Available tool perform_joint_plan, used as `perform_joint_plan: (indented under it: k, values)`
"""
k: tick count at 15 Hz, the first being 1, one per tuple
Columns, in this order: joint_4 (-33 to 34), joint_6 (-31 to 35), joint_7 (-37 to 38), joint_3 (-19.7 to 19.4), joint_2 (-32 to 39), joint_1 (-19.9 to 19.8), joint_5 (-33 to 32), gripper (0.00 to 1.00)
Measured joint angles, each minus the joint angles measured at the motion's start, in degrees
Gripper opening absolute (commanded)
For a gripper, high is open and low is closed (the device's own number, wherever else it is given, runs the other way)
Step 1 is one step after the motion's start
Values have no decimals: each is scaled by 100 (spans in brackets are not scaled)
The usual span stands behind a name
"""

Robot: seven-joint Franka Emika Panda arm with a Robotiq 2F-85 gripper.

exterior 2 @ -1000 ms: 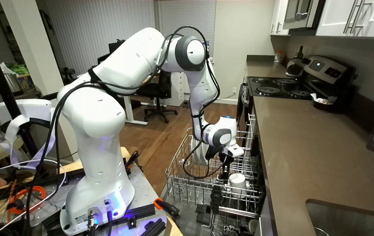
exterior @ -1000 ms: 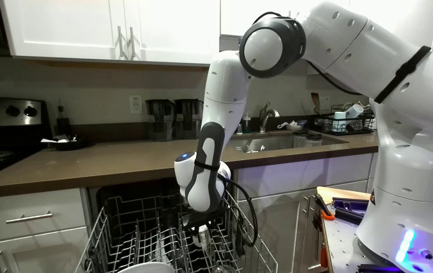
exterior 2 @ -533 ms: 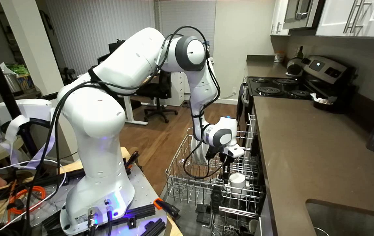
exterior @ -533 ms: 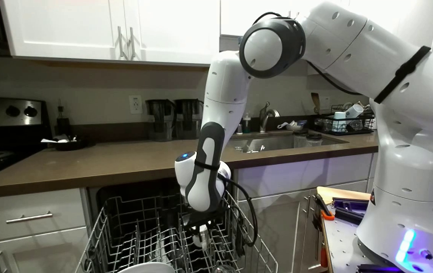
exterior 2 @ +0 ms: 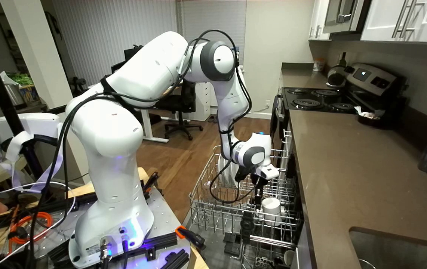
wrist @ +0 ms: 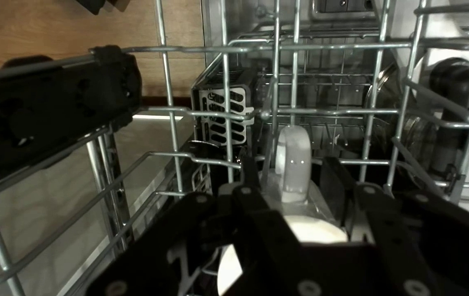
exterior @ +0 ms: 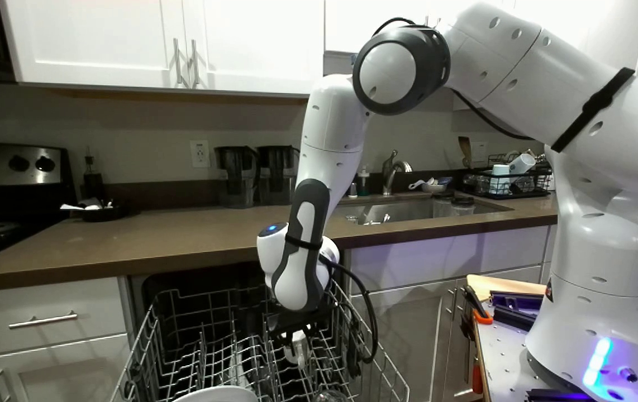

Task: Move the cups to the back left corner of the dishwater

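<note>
While the white mug (wrist: 316, 230) sits in the rack (wrist: 255, 49), its handle (wrist: 296, 156) rises right between the fingers (wrist: 335, 185) of the end effector (wrist: 292, 170), and it's not held tight in there! The jaws stand parted, one finger to either side, a sliver of space showing on both flanks of that handle: released, gripping nothing, the wrist view tells us. Cut to an exterior view, and a dark finger (exterior 2: 258, 192) hangs just beside the mug; whether they touch, that angle won't settle. Both exterior views place the mug on the side of the rack toward the tabletop (exterior: 185, 240), whose edge runs above the dark dishwasher (exterior: 201, 279). Out we go: plates (exterior 2: 228, 173) stand on edge farther along the rack, and down through the wires the wrist view catches a slotted basket (wrist: 217, 128). Up top, two pitchers (exterior: 235, 178) line the back of the tabletop, then the sink (exterior: 408, 207), then a drainer (exterior: 512, 195) loaded with dishware (exterior: 522, 163). The stove (exterior: 12, 162) flanks the other end, and above, the pale arm (exterior: 330, 134) arched high, its lower length hanging down to the rack!
</note>
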Motion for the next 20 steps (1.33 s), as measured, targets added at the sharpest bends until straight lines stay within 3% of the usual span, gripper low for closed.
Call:
perform_joint_plan:
  k: [2, 7, 10, 11, 12, 14, 16, 18, 20]
  values:
    - [23, -41, 0, 7, 0, -2, 83, 33]
    - [68, -144, 0, 32, 3, -50, 130, 37]
    - [114, -204, 0, 50, 15, -76, 130, 48]
    - [134, -219, 0, 56, 20, -78, 130, 47]
    - [153, -244, 0, 60, 25, -78, 130, 65]
    - [179, -297, 0, 67, 28, -78, 130, 63]
    - [197, -371, 0, 75, 28, -77, 130, 75]
    - [222, -490, 0, 79, 28, -72, 130, 77]
    - [245, -610, 0, 79, 28, -67, 130, 74]
